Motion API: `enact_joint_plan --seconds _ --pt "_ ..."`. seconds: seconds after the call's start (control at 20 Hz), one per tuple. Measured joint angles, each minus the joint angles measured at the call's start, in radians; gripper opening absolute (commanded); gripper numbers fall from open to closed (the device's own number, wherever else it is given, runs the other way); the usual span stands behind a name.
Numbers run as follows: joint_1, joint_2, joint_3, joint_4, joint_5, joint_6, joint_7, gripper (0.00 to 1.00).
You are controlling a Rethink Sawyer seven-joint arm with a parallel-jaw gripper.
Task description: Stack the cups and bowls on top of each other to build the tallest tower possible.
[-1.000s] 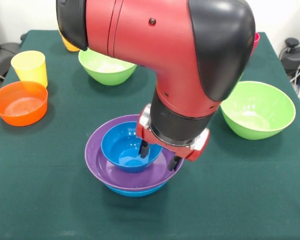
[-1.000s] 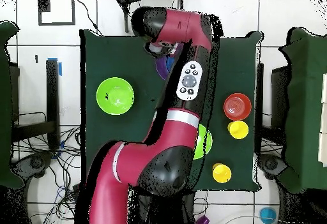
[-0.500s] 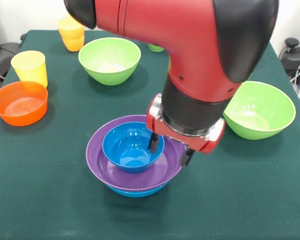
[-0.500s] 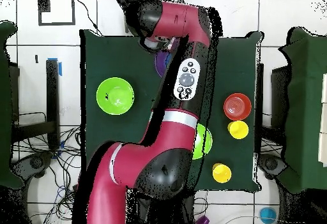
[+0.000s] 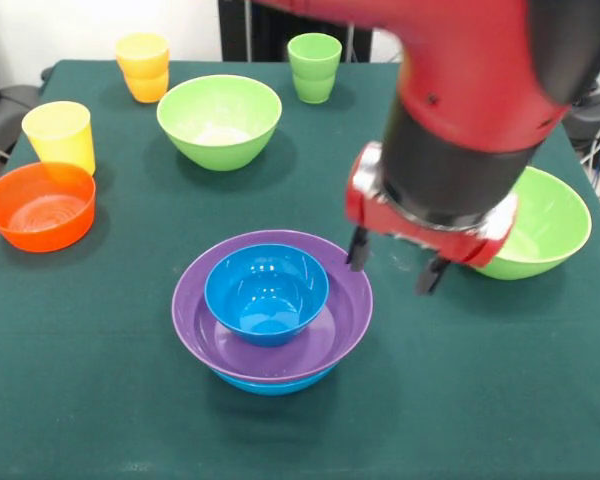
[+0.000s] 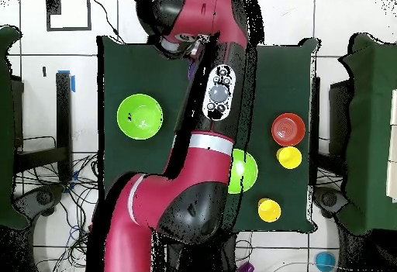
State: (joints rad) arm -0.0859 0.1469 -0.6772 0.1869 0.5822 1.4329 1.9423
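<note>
The tower stands at the table's front middle: a small blue bowl (image 5: 266, 293) nests in the wide purple bowl (image 5: 195, 330), which sits in a large blue bowl (image 5: 270, 382). My gripper (image 5: 392, 272) hangs open and empty just right of the purple rim, above the cloth. Loose bowls are a light green bowl (image 5: 220, 120) at the back, another light green bowl (image 5: 555, 225) at the right partly behind the arm, and an orange bowl (image 5: 40, 205) at the left. A yellow cup (image 5: 60, 135), an orange-yellow cup (image 5: 143, 65) and a green cup (image 5: 314, 67) stand upright.
In the overhead view the arm (image 6: 217, 98) covers the tower and the gripper. Two green bowls (image 6: 139, 116), the orange bowl (image 6: 288, 129) and two yellow cups (image 6: 289, 157) (image 6: 269, 209) show on the green cloth (image 6: 170, 176).
The gripper has risen out of the purple bowl and swung right, away from the small blue bowl. That bowl stays nested, and the green cup behind the arm has come into sight.
</note>
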Motion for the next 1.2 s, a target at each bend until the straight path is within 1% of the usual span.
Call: enact_joint_plan --seconds 0.2,0.4,0.45,0.5,0.55,0.6,0.65,0.75,0.8,0.9,0.95,1.2 --pt "-0.001 0.005 -0.059 -0.039 0.075 0.031 0.0 1.0" --pt "-0.01 0.012 -0.201 -0.098 0.247 0.048 0.0 1.0" --pt "-0.012 0.013 -0.221 -0.105 0.272 0.05 0.0 1.0" --pt "-0.018 0.013 -0.264 -0.118 0.321 0.054 0.0 1.0" --pt "-0.022 0.012 -0.293 -0.125 0.354 0.057 0.0 1.0" --pt "-0.026 0.012 -0.315 -0.131 0.379 0.06 0.0 1.0" --pt "-0.037 0.01 -0.382 -0.146 0.452 0.069 0.0 1.0" --pt "-0.051 0.007 -0.455 -0.16 0.527 0.079 0.0 1.0" --pt "-0.058 0.005 -0.49 -0.165 0.561 0.083 0.0 1.0" --pt "-0.065 0.003 -0.524 -0.17 0.594 0.086 0.0 1.0" --pt "-0.076 0.001 -0.576 -0.175 0.644 0.087 0.0 1.0" --pt "-0.105 0.001 -0.719 -0.177 0.771 0.087 0.0 1.0"
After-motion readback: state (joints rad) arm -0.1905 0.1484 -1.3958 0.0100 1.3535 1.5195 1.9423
